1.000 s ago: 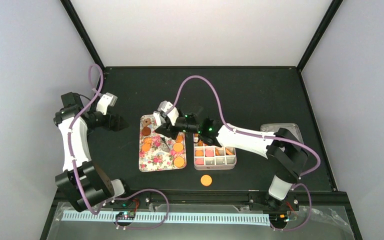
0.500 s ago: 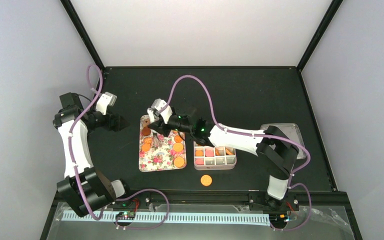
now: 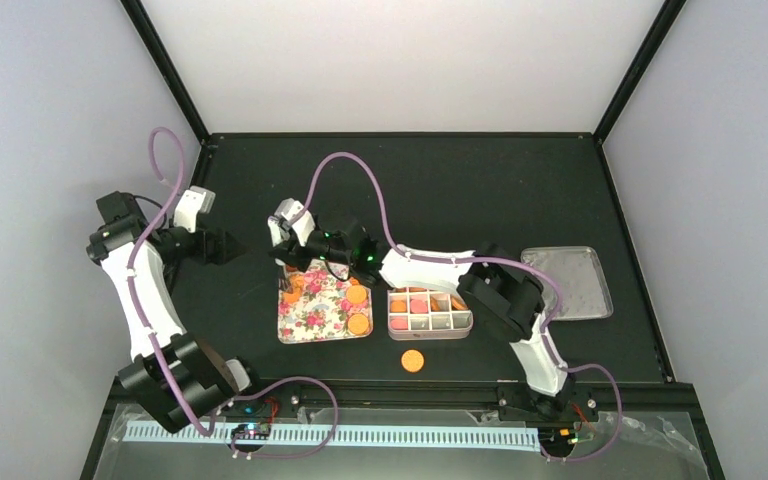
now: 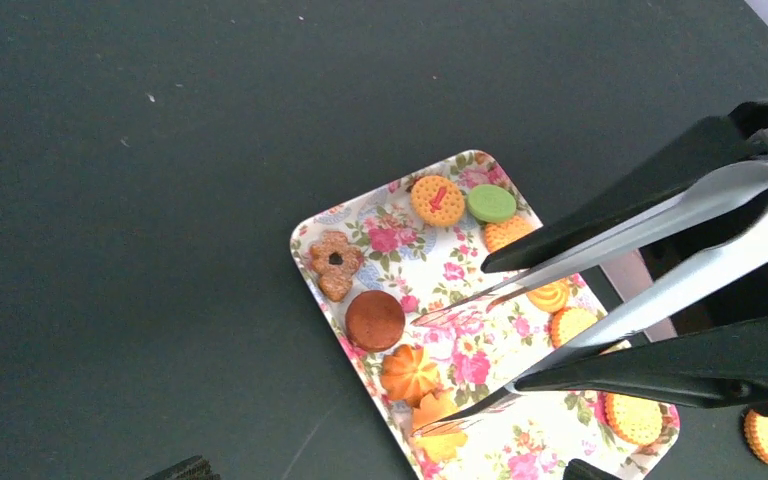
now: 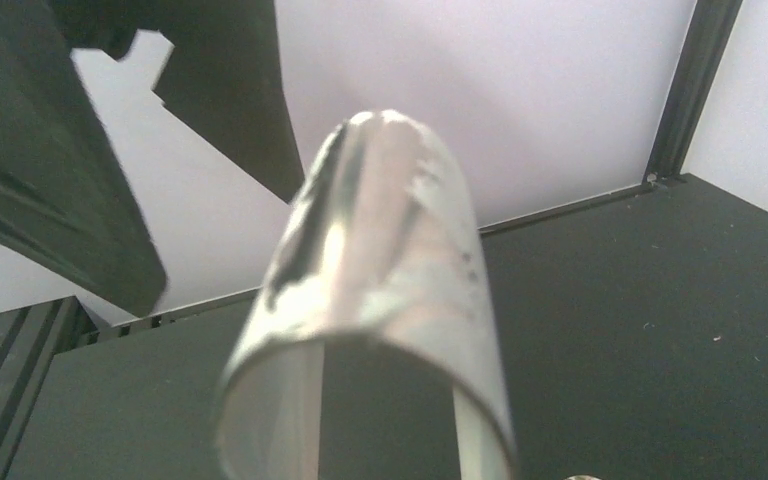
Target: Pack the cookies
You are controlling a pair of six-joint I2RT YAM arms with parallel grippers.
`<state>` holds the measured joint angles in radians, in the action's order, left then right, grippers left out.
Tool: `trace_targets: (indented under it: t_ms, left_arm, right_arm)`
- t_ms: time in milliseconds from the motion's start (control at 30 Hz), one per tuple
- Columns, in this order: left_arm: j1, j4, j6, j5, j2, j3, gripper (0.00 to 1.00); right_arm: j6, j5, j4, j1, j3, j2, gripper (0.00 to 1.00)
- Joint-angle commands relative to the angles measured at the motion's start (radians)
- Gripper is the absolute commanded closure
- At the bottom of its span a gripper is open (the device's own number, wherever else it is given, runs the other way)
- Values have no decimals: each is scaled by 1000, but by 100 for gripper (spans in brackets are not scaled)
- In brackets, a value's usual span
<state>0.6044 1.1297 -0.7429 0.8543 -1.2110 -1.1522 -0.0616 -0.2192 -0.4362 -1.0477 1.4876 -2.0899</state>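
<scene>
Since the earlier frames, the right arm has swung left, carrying the tongs [image 4: 600, 240] over the far end of the tray [image 4: 305, 235], and the left arm has drawn back. The right gripper [image 4: 501, 323] clamps the tongs, whose tips stand apart and empty just above the cookies [image 4: 375, 320] on the tray, so a pick looks imminent. The left gripper [image 3: 230, 245] is spread wide and holds nothing. The divided box [image 3: 430, 323] beside the tray holds cookies in its far row. One loose cookie [image 3: 413, 360] lies on the table.

Right arm [image 3: 430, 268] stretches further left, its fingers [image 4: 660, 365] carry the tongs [image 4: 640, 225] from mid tray [image 3: 310, 318] to its far-left corner, elbow uncovers the clear lid [image 3: 570, 285], left arm [image 3: 145, 290] pulls back leftward
</scene>
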Motion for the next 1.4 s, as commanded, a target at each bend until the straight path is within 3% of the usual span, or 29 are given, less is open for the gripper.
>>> trace_targets:
  t_ms: [0, 533, 1167, 1367]
  left_arm:
    - [33, 76, -62, 32, -6, -66, 8]
    - [42, 104, -101, 63, -25, -74, 8]
    - [43, 173, -152, 148, -22, -76, 11]
    - [43, 187, -156, 161, -26, -76, 11]
  right_arm:
    - [-17, -3, -98, -2, 48, -37, 55]
    - [29, 4, -101, -43, -89, -9, 56]
    - [51, 142, -65, -41, -334, 239, 98]
    - [54, 155, -69, -36, -321, 244, 96]
